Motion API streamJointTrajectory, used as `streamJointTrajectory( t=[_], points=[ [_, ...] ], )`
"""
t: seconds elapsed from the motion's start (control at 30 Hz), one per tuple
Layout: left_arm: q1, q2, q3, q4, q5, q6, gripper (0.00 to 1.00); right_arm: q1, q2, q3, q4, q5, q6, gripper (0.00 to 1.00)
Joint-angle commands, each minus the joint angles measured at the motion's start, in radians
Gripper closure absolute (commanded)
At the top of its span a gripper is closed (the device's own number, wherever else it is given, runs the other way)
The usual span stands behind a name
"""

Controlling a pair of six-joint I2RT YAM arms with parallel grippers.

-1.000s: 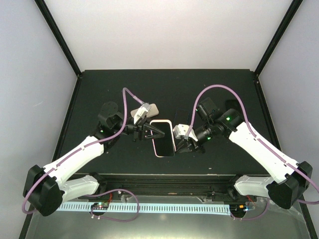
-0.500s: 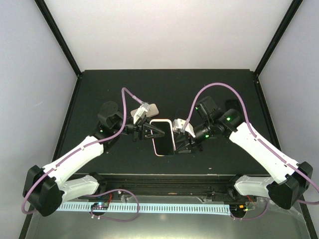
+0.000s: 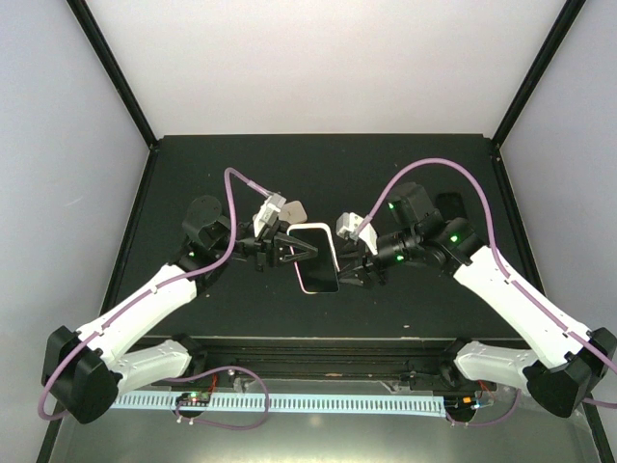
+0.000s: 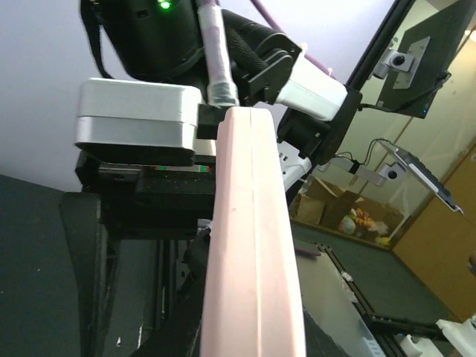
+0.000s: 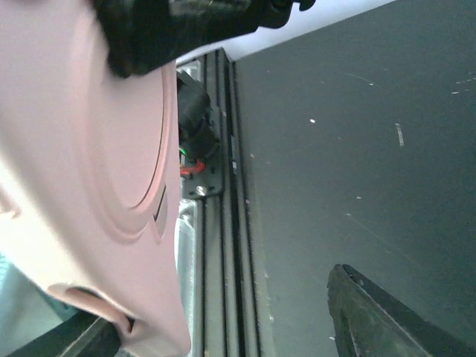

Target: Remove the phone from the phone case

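Observation:
The phone (image 3: 319,262), black screen up, sits in its pink phone case (image 3: 305,280) and is held tilted above the mat between the two arms. My left gripper (image 3: 301,253) is shut on the case's left edge; in the left wrist view the pink case edge (image 4: 253,245) runs up the middle and hides the fingers. My right gripper (image 3: 355,273) is open just right of the case, holding nothing. In the right wrist view the case's pink back (image 5: 89,186) fills the left side, and one dark fingertip (image 5: 387,320) shows at the lower right, apart from it.
A beige flat object (image 3: 295,208) lies on the black mat (image 3: 386,164) just behind the left gripper. Black frame posts and white walls close in the sides and back. The rail (image 3: 318,347) runs along the near edge.
My right gripper has opened and let go of the case's right edge, drawing slightly back. The left gripper has kept its hold and tilted the cased phone up.

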Motion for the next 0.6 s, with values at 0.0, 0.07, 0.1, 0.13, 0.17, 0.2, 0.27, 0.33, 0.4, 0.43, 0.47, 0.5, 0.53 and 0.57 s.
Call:
streamJointTrajectory(
  t=[0.0, 0.07, 0.1, 0.13, 0.17, 0.2, 0.27, 0.33, 0.4, 0.43, 0.47, 0.5, 0.53, 0.57],
  points=[
    [-0.054, 0.005, 0.029, -0.057, 0.097, 0.008, 0.99, -0.01, 0.028, 0.063, 0.355, -0.154, 0.151, 0.34],
    [-0.054, 0.004, 0.032, -0.077, 0.09, 0.022, 0.98, -0.01, 0.037, 0.075, 0.352, -0.187, 0.17, 0.33],
    [-0.053, 0.002, 0.033, -0.086, 0.088, 0.028, 0.99, -0.01, 0.041, 0.079, 0.348, -0.197, 0.172, 0.33],
    [-0.054, 0.001, 0.034, -0.092, 0.084, 0.033, 0.98, -0.01, 0.045, 0.079, 0.347, -0.204, 0.175, 0.34],
    [-0.052, 0.0, 0.036, -0.097, 0.08, 0.036, 0.98, -0.01, 0.046, 0.076, 0.345, -0.211, 0.176, 0.36],
    [-0.048, 0.0, 0.036, -0.102, 0.072, 0.039, 0.98, -0.01, 0.046, 0.069, 0.348, -0.217, 0.179, 0.38],
    [-0.036, 0.001, 0.037, -0.122, 0.041, 0.049, 0.98, -0.01, 0.044, 0.048, 0.35, -0.217, 0.188, 0.48],
    [-0.015, 0.004, 0.036, -0.152, -0.038, 0.044, 0.96, -0.01, 0.034, 0.023, 0.338, -0.199, 0.184, 0.64],
    [-0.006, 0.021, 0.029, -0.142, -0.142, 0.01, 0.96, -0.011, 0.018, -0.003, 0.32, -0.178, 0.18, 0.83],
    [-0.005, 0.031, 0.03, -0.142, -0.188, -0.001, 0.96, -0.013, 0.009, -0.019, 0.318, -0.172, 0.188, 0.9],
    [-0.003, 0.04, 0.031, -0.146, -0.227, -0.011, 0.95, -0.016, -0.001, -0.039, 0.324, -0.172, 0.2, 0.96],
    [-0.003, 0.044, 0.027, -0.141, -0.263, -0.019, 0.95, -0.022, -0.013, -0.06, 0.335, -0.174, 0.217, 0.98],
    [-0.003, 0.047, 0.016, -0.107, -0.305, -0.029, 0.93, -0.031, -0.023, -0.086, 0.353, -0.175, 0.24, 0.99],
    [-0.001, 0.049, 0.007, -0.091, -0.338, -0.038, 0.93, -0.041, -0.036, -0.113, 0.373, -0.178, 0.263, 0.99]
  ],
)
